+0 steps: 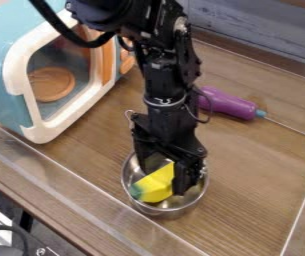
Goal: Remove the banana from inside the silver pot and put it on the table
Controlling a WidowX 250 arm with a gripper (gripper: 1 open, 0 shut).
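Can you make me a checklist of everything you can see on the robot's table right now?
Surface: brown wooden table with a clear raised rim.
Job's things: yellow banana lying inside the silver pot, not yet on the table.
Clutter: purple eggplant toy behind the arm; teal toy microwave at the left, door shut.
Gripper: gripper open, pointing down into the pot, jaws either side of the banana.
Cables: black cable looping by the arm's top.
Surroundings: grey plank wall behind.
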